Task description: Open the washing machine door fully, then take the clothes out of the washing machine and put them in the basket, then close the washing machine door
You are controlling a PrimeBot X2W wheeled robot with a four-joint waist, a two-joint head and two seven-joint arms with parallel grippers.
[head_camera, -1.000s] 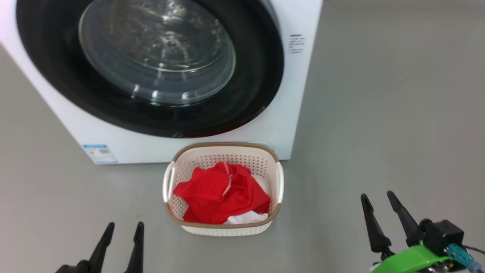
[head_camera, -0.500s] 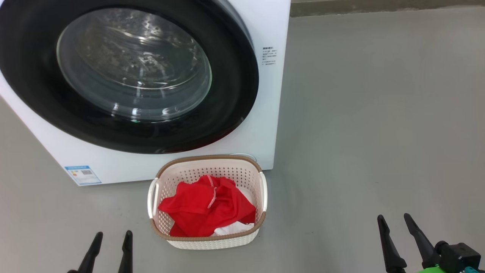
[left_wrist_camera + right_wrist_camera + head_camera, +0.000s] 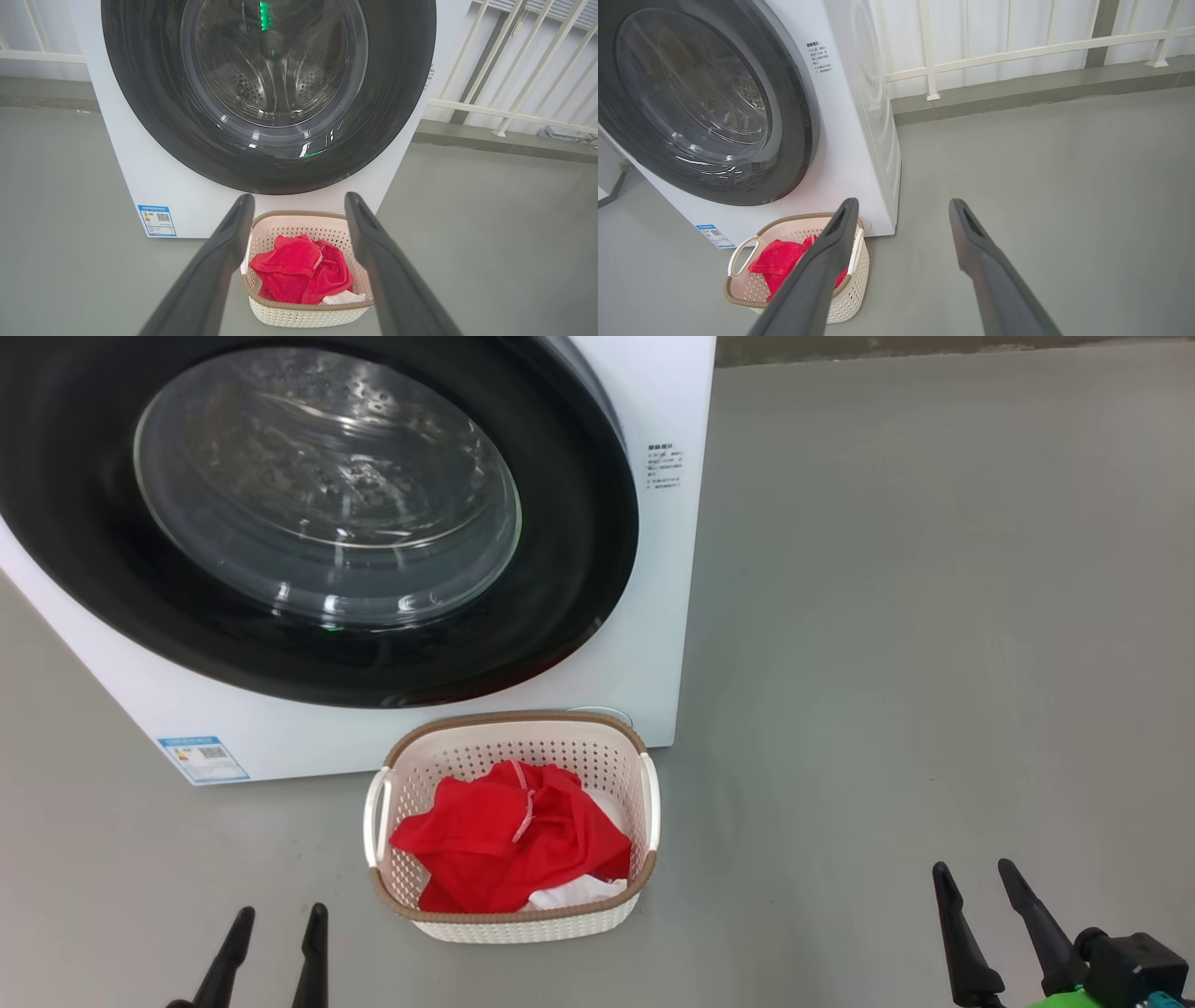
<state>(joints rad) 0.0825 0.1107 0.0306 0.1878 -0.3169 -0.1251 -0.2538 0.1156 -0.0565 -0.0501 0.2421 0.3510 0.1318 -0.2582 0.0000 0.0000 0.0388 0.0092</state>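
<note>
Left claw [image 3: 284,909], right claw [image 3: 972,864] both released, empty, held low above floor [image 3: 887,663].

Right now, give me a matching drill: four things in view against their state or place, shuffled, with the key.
Column A
1. washing machine door
2. clothes
3. basket
4. right gripper

Column B
a. open, holding nothing
b. on the floor, in front of the washing machine
c. closed
d. piled in the basket

Pairs: 1-c, 2-d, 3-b, 4-a
</note>
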